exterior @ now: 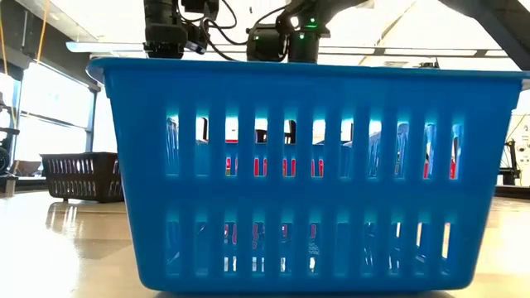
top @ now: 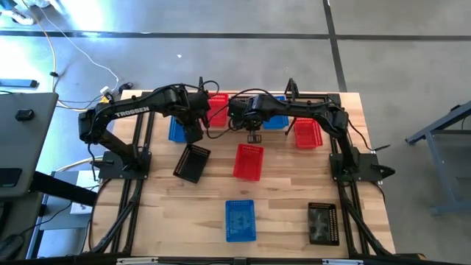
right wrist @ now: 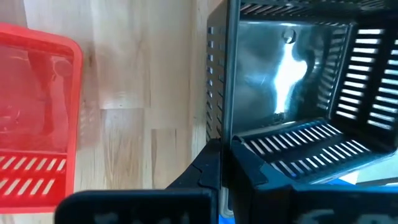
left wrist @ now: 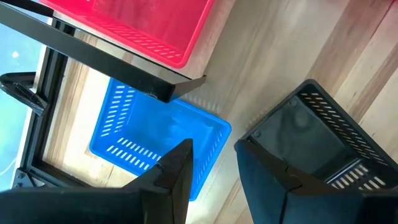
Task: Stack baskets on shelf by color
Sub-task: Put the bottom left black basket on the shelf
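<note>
— What is on the left?

— The left gripper [top: 193, 135] hangs over the far edge of a tilted black basket [top: 191, 163] on the table. Its jaws stand part open. In the left wrist view nothing lies between the fingers [left wrist: 180, 171]: the black basket sits just beside one of them. Beyond it, a blue basket by the shelf [top: 176, 131] rests on the table.

— And the shelf [top: 237, 96]?

— It runs along the far edge, with a red shelf basket [top: 217, 109] at its left end.

— The middle?

— The right gripper [top: 254, 137] is over the table just beyond the middle red basket [top: 249, 162], its jaws closed together. Its wrist view is filled by a second black basket [right wrist: 298, 81], whose wall runs right up to the fingers. I cannot tell whether they pinch it.

— Farther right?

— A right-hand red basket [top: 307, 133] lies under that arm. Near the front are the front blue basket [top: 240, 219] and a front black basket [top: 322, 223], well apart from both grippers.
</note>
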